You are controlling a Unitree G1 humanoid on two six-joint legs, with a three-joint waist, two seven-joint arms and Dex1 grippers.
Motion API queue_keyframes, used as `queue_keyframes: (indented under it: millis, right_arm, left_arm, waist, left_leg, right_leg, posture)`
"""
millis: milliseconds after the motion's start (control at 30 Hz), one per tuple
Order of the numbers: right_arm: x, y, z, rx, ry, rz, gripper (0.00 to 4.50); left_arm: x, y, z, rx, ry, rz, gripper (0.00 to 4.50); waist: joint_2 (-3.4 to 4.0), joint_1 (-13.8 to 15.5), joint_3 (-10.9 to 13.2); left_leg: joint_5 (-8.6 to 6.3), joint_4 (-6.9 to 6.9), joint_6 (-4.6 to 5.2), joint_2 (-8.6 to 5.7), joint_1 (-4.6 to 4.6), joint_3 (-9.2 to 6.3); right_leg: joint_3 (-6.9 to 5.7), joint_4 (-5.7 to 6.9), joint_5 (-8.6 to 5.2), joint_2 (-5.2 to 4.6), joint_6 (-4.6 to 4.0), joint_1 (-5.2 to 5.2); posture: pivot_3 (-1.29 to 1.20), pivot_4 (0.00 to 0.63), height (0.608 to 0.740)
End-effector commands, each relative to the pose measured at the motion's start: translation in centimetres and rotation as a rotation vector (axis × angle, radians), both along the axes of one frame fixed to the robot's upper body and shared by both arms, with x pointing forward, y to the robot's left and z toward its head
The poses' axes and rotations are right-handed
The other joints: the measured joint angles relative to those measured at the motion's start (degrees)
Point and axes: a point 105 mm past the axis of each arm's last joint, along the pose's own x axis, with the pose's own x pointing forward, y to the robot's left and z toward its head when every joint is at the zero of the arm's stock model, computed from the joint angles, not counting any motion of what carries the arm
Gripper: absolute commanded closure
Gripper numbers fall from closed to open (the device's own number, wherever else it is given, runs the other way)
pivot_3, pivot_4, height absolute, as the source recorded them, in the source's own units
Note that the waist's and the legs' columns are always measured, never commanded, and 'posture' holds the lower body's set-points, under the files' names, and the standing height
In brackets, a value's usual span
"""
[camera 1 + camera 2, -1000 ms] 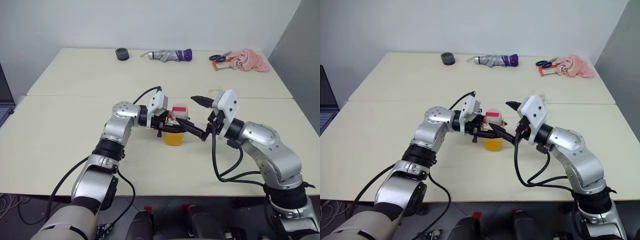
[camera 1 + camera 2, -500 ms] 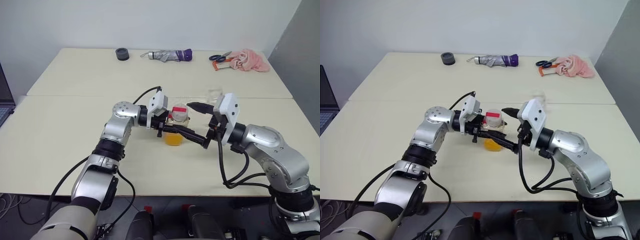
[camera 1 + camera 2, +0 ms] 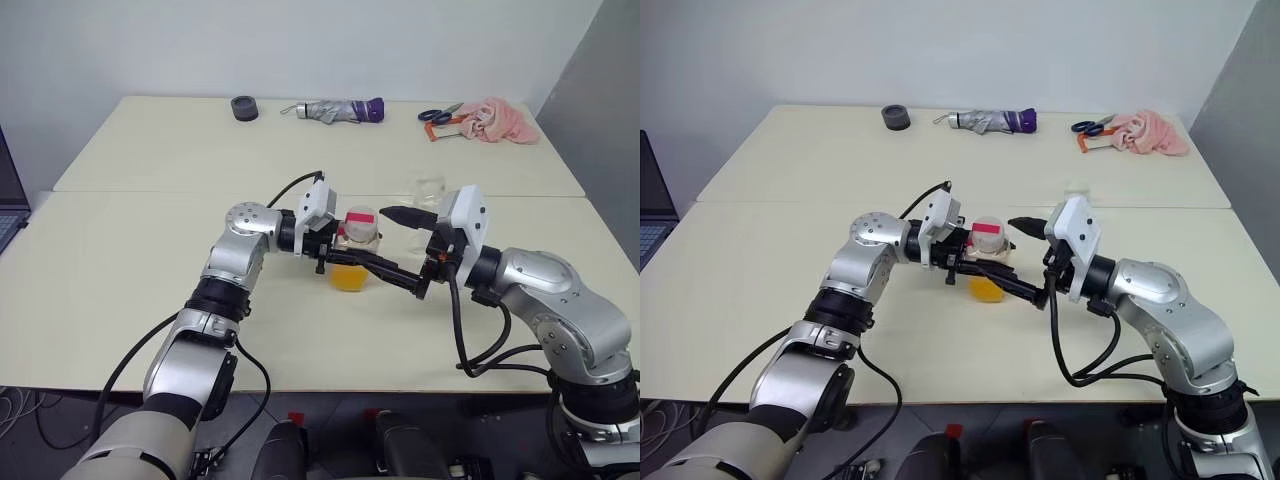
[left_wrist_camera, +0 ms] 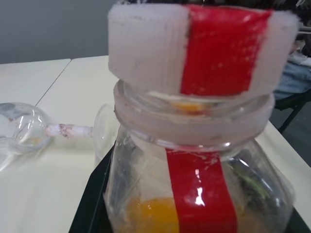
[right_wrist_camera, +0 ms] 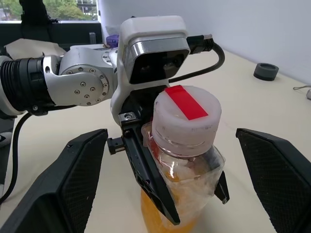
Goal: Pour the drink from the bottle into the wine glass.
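The bottle [image 3: 356, 238] stands lifted above the table, clear with a red stripe and a white cap [image 5: 185, 116] carrying a red strip. The orange drink [image 3: 347, 277] fills its lower part. My left gripper [image 3: 333, 251] is shut on the bottle's body from the left. My right gripper [image 3: 398, 246] is open, one finger [image 5: 73, 177] on each side of the cap end, apart from it. The wine glass [image 3: 430, 188] lies on its side behind my right gripper, clear and hard to make out; its bowl [image 4: 20, 127] also shows in the left wrist view.
Along the far table edge lie a black roll [image 3: 244, 107], a folded umbrella [image 3: 335, 109], scissors [image 3: 438, 116] and a pink cloth [image 3: 498, 120]. A laptop [image 3: 8, 205] pokes in at the left edge. A seam [image 3: 150, 191] joins the two tables.
My right forearm has swung out to the right and its wrist has turned a little, uncovering the wine glass behind it. The left gripper and the bottle have kept still.
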Motion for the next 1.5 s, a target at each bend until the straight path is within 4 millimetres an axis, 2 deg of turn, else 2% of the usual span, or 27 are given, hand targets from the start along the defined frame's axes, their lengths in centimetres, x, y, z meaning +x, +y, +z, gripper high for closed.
queue_keyframes:
  millis: [33,533,1000,1133,1233,1300,1500]
  right_arm:
    - [0.0,-0.4,1.5,0.03,-0.042,0.001,0.0]
    - [1.2,1.1,3.3,0.091,-0.04,0.04,0.0]
    - [1.0,2.0,2.3,0.058,-0.013,0.084,0.0]
    - [1.1,2.2,2.4,0.06,-0.02,0.082,0.89]
    - [1.1,2.2,2.4,0.061,-0.025,0.08,2.04]
    - [1.1,2.3,2.3,0.059,-0.028,0.081,2.65]
    - [1.0,2.4,2.4,0.035,-0.076,0.08,2.67]
  left_arm:
    - [-0.3,-0.3,1.9,-0.048,-0.056,-0.019,2.79]
    - [-0.6,-0.5,2.0,-0.059,-0.042,-0.027,2.79]
    - [-0.6,-0.3,1.8,-0.049,-0.049,-0.022,2.79]
    - [-0.6,-0.4,1.8,-0.049,-0.049,-0.023,2.79]
    - [-0.6,-0.4,1.8,-0.049,-0.05,-0.023,2.79]
    - [-0.6,-0.4,1.8,-0.049,-0.05,-0.022,2.79]
    - [-0.6,-0.4,1.8,-0.049,-0.051,-0.021,2.79]
  waist:
    - [0.0,0.0,0.0]
    - [0.0,0.0,0.0]
    - [0.0,0.0,0.0]
    - [0.0,0.0,0.0]
    - [0.0,0.0,0.0]
    - [0.0,0.0,0.0]
    - [0.0,0.0,0.0]
  left_leg:
    - [0.0,0.0,0.0,0.0,0.0,0.0]
    - [0.0,0.0,0.0,0.0,0.0,0.0]
    - [0.0,0.0,0.0,0.01,0.0,0.0]
    - [0.0,0.0,0.0,0.01,0.0,0.0]
    - [0.0,0.0,0.0,0.0,0.0,0.0]
    - [0.0,0.0,0.0,0.01,0.0,0.0]
    - [0.0,0.0,0.0,0.01,0.0,0.0]
  right_leg:
    - [0.0,0.0,0.0,0.0,0.0,0.0]
    - [0.0,0.0,0.0,0.0,0.0,0.0]
    - [0.0,0.0,0.0,0.0,0.0,0.0]
    - [0.0,0.0,0.0,0.0,0.0,0.0]
    - [0.0,0.0,0.0,0.0,0.0,0.0]
    - [0.0,0.0,0.0,0.0,0.0,0.0]
    - [0.0,0.0,0.0,0.0,0.0,0.0]
  posture:
    - [0.0,0.15,0.74]
    - [0.0,0.15,0.74]
    - [0.0,0.15,0.74]
    - [0.0,0.15,0.74]
    - [0.0,0.15,0.74]
    - [0.0,0.15,0.74]
    - [0.0,0.15,0.74]
